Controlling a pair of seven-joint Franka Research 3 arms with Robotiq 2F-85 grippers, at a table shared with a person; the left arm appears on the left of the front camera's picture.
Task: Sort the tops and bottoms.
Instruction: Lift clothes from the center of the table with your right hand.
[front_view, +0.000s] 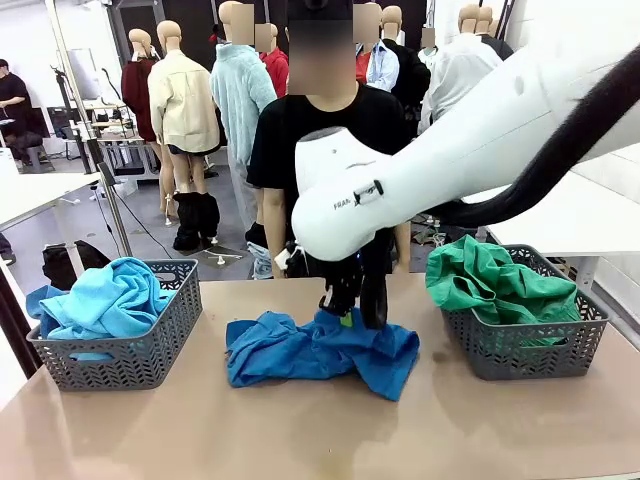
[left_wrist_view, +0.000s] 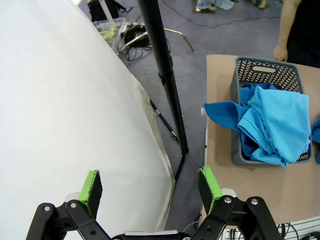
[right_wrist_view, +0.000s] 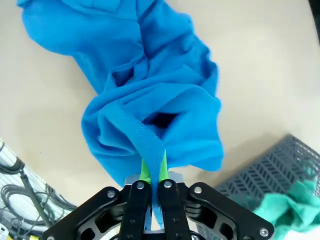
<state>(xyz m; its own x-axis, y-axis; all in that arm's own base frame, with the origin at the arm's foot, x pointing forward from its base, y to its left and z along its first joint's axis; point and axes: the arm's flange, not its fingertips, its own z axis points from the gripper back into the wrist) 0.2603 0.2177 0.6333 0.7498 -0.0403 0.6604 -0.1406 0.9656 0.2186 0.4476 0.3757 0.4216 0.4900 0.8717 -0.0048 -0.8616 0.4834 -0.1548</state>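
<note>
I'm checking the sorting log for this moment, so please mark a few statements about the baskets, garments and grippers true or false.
1. The right gripper is shut on the royal-blue cloth garment. True.
2. The emerald-green cloth garment lies on the bare table. False: it sits in the dark grey plastic basket on the robot's right.
3. The light sky-blue cloth garment fills the grey basket on the robot's left. True.
4. The left gripper grips cloth. False: it is open, holding nothing.
</note>
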